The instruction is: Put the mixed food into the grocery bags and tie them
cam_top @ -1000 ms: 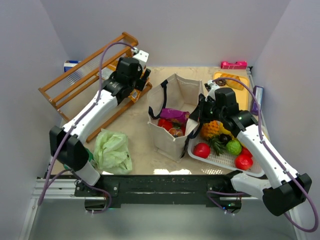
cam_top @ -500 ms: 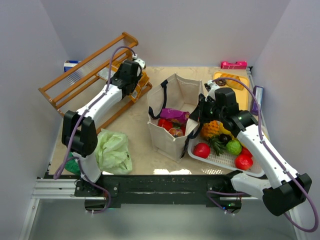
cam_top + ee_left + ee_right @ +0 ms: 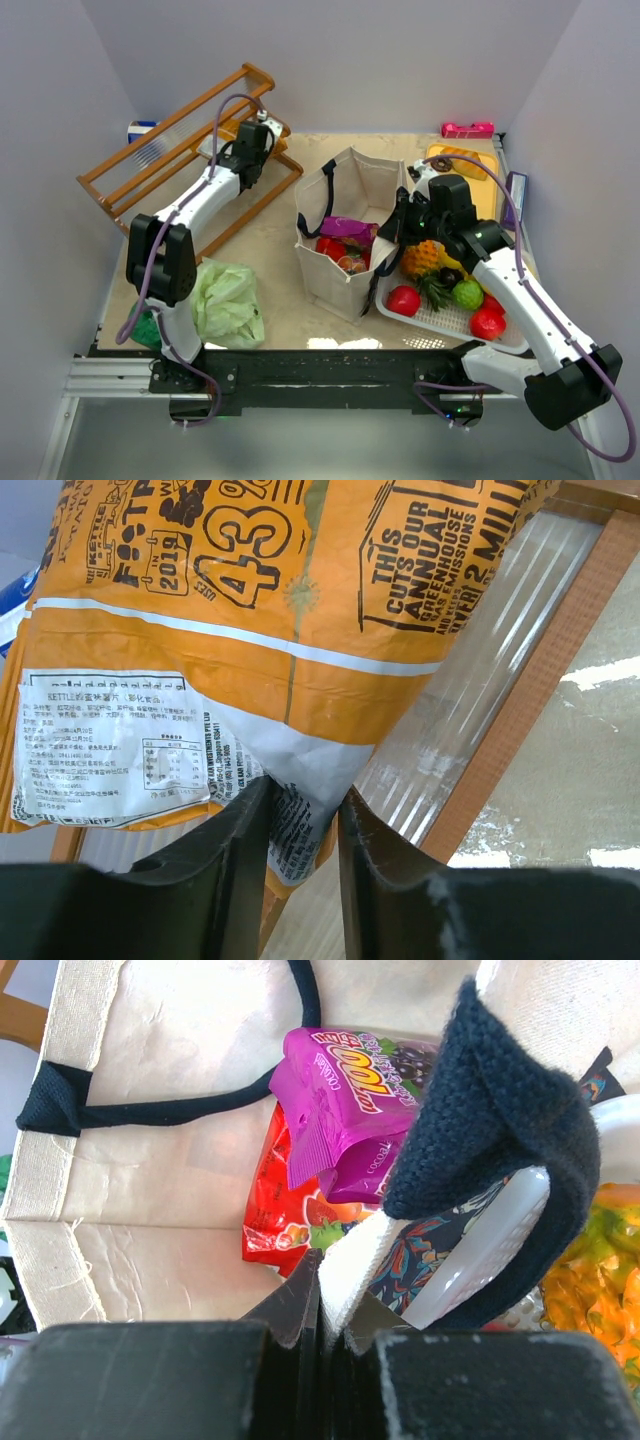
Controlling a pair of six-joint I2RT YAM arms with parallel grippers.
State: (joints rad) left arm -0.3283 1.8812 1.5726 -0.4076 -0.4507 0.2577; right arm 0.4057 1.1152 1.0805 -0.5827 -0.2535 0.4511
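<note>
Pinching just the bottom corner of the orange-yellow packet (image 3: 250, 630), the left end effector (image 3: 305, 870) is risking a slip or a snag on the wooden rack (image 3: 520, 710), upper left from overhead; the right end effector (image 3: 322, 1305) is clamping the rim of the canvas tote (image 3: 180, 1160), frame centre.

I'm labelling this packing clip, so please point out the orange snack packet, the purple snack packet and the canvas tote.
orange snack packet (image 3: 250, 600), left wrist view, printed front.
purple snack packet (image 3: 342, 1110), right wrist view, front face.
canvas tote (image 3: 335, 278), top view, near outer wall.
</note>
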